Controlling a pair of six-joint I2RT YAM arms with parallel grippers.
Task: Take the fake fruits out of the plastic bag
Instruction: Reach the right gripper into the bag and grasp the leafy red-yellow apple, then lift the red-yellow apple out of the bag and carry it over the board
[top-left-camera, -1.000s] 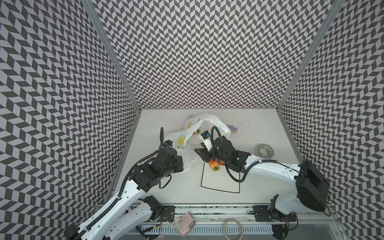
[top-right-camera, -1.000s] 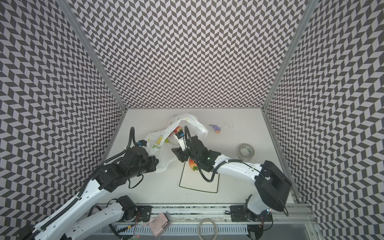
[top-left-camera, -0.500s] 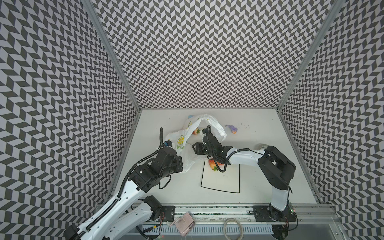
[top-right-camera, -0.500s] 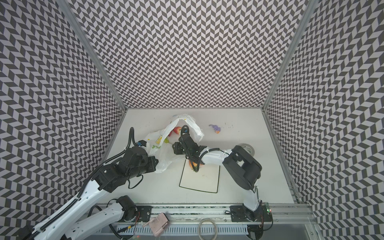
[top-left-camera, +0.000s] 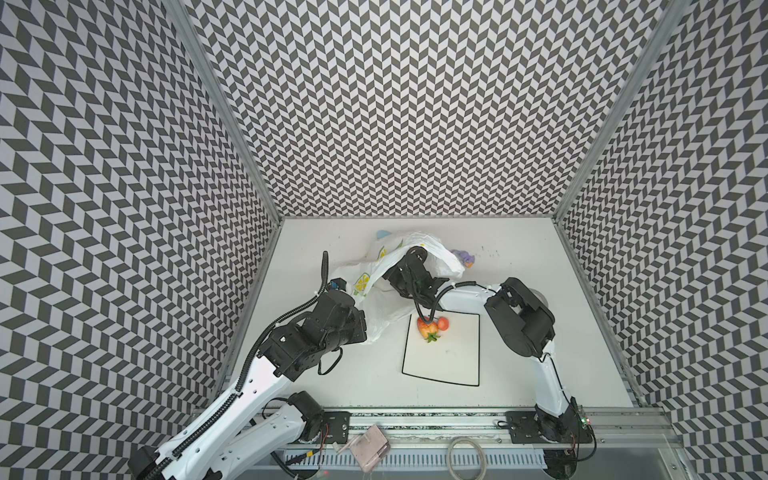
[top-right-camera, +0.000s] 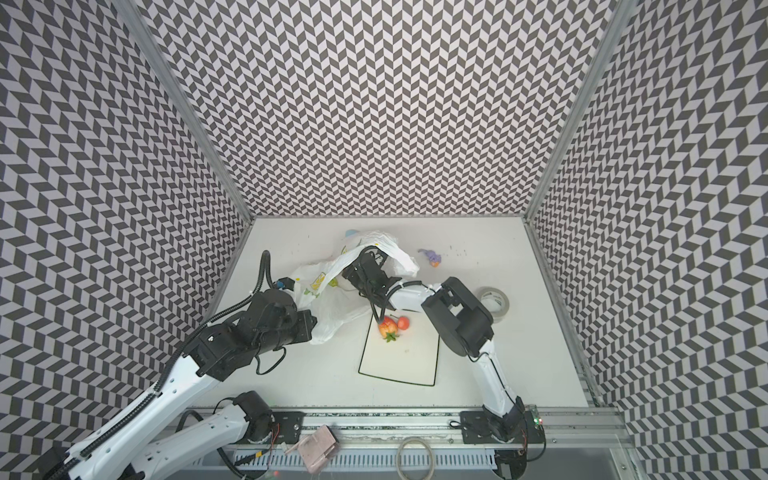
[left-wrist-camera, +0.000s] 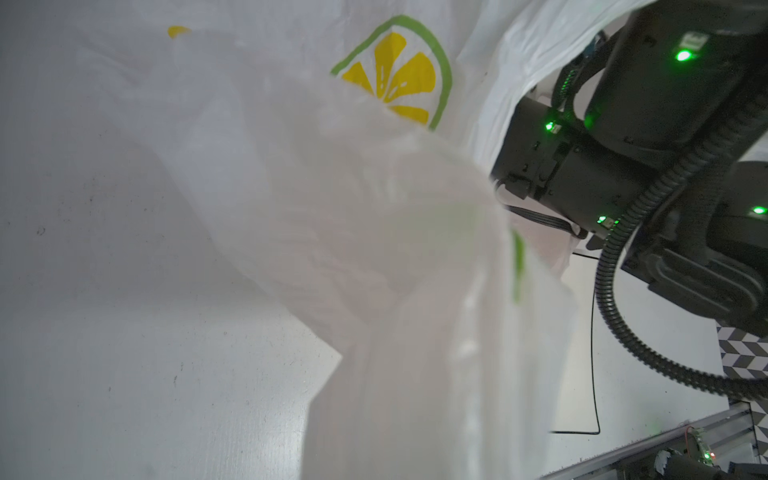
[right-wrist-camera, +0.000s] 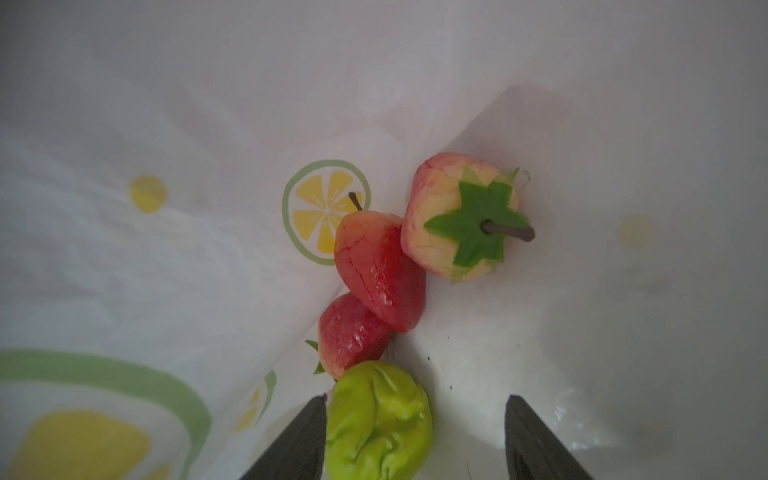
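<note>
Your right pincer (right-wrist-camera: 416, 397): jaws wide inside plastic bag (right-wrist-camera: 166, 249), green fruit (right-wrist-camera: 376, 419) between them, 3 red fruits (right-wrist-camera: 378, 266) beyond.
Your left pincer (top-right-camera: 308, 328): clamped on bag.
Plate (top-left-camera: 449, 361): strawberry (top-left-camera: 430, 331), orange fruit (top-left-camera: 444, 323).

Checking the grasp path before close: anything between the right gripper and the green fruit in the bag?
Nothing visible. The right gripper is inside the plastic bag, jaws open, with the green fruit between them, close against one finger. Bag film lies to the sides, strawberries beyond.

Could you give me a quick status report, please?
Left gripper shut on plastic bag. Right gripper open inside it, straddling green fruit. Two fruits on plate, four in bag.
</note>
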